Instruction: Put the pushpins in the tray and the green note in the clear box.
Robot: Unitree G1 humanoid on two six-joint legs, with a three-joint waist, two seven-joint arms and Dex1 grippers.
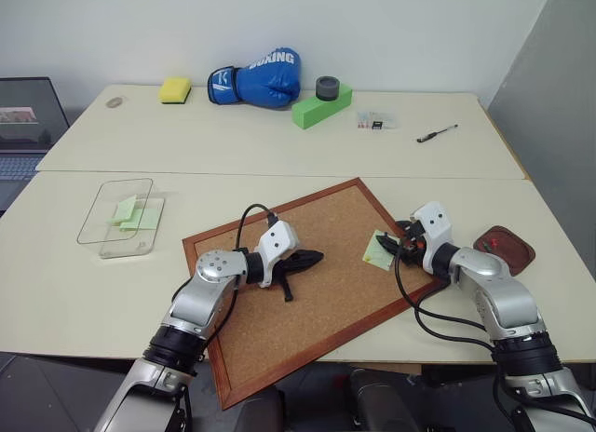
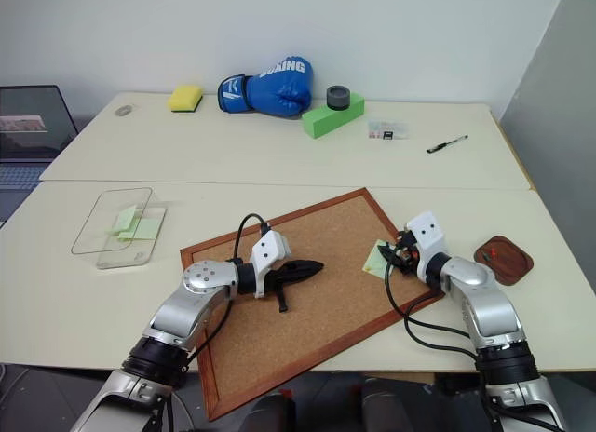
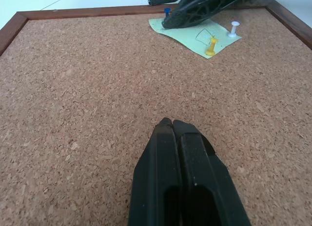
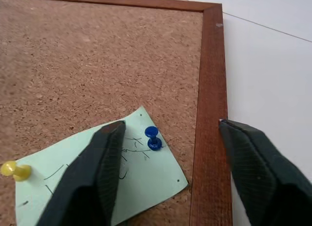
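My arms are silver-grey metal with black ribbed cuffs at the elbows. Behind each pair of matte black, lattice-textured fingers [image 3: 183, 187] sits a white wrist housing [image 1: 277, 243], and a black cable [image 1: 248, 218] loops back from it.

— Where's the green note [image 4: 105, 184] sitting?

— It's lying flat near the corkboard's [image 1: 307, 292] right edge, scribbled on, with blue [image 4: 152, 138], yellow [image 4: 14, 170] and white [image 3: 234, 28] pushpins sticking up from it.

— And the tray [image 1: 505, 249]?

— It's resting off to the right on the surface [image 1: 279, 143], reddish-brown, something small and red lying in it.

— The clear box [image 1: 118, 215]?

— It's sitting far left, holding pale green notes.
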